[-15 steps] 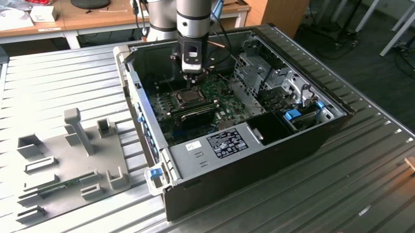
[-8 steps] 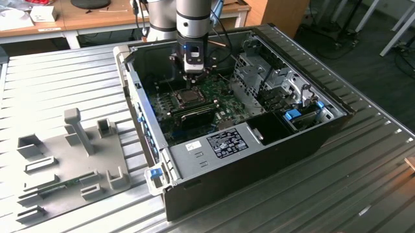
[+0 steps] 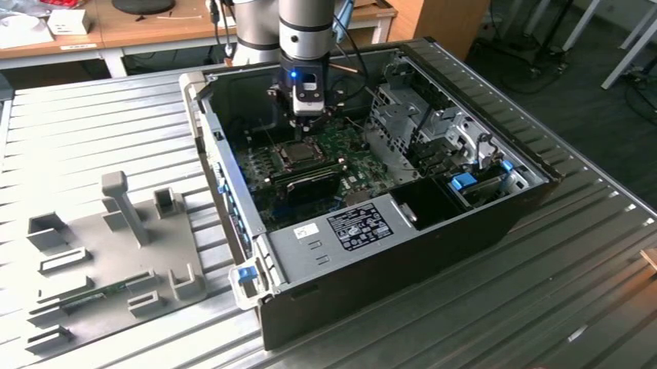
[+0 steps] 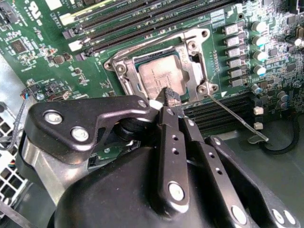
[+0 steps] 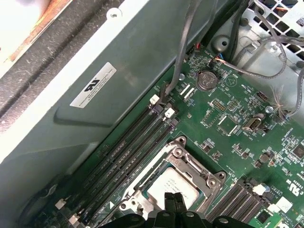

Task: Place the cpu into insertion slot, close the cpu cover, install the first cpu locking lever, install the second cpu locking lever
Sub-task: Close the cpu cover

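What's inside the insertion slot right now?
The cpu lies in the insertion slot, its grey top showing through the cpu cover. The gripper hides one edge; whatever lies under the cpu is covered.

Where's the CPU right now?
In the second wrist view, the grey square cpu sits in the silver-rimmed insertion slot, beside the black memory slots, by the gripper.

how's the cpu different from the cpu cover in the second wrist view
The cpu is a solid plate, while the cpu cover is a frame with a cut-out middle. The cpu is dull grey-brown; the cpu cover is brighter silver. The cpu cover is the larger of the two and lies down over the socket, with the cpu showing through its opening. Both are square, flat and metallic.
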`<control>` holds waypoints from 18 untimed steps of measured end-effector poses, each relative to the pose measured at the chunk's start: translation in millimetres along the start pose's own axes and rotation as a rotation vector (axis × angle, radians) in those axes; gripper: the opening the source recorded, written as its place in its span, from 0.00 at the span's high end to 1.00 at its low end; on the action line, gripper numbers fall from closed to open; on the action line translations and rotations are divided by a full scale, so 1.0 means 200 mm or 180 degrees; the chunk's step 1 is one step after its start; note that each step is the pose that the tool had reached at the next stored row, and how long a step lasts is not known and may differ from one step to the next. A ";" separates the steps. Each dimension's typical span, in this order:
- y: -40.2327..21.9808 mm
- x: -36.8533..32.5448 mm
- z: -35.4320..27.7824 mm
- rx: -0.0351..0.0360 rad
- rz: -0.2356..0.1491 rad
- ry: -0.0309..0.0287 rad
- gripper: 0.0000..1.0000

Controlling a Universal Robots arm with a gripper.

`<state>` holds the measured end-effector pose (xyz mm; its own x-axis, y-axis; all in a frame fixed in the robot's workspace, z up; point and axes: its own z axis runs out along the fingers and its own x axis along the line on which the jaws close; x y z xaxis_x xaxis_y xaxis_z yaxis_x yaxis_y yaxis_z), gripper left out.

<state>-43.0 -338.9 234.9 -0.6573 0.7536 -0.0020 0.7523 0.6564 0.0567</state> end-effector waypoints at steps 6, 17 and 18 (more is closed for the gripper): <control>0.000 0.000 0.000 0.0000 -0.0104 0.0006 0.90; 0.000 0.000 0.000 -0.0001 -0.0487 0.0028 0.90; 0.000 0.000 0.000 -0.0001 -0.0521 0.0029 0.90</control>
<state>-43.1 -338.9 235.0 -0.7715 0.6362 -0.0021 0.6351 0.7703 0.0566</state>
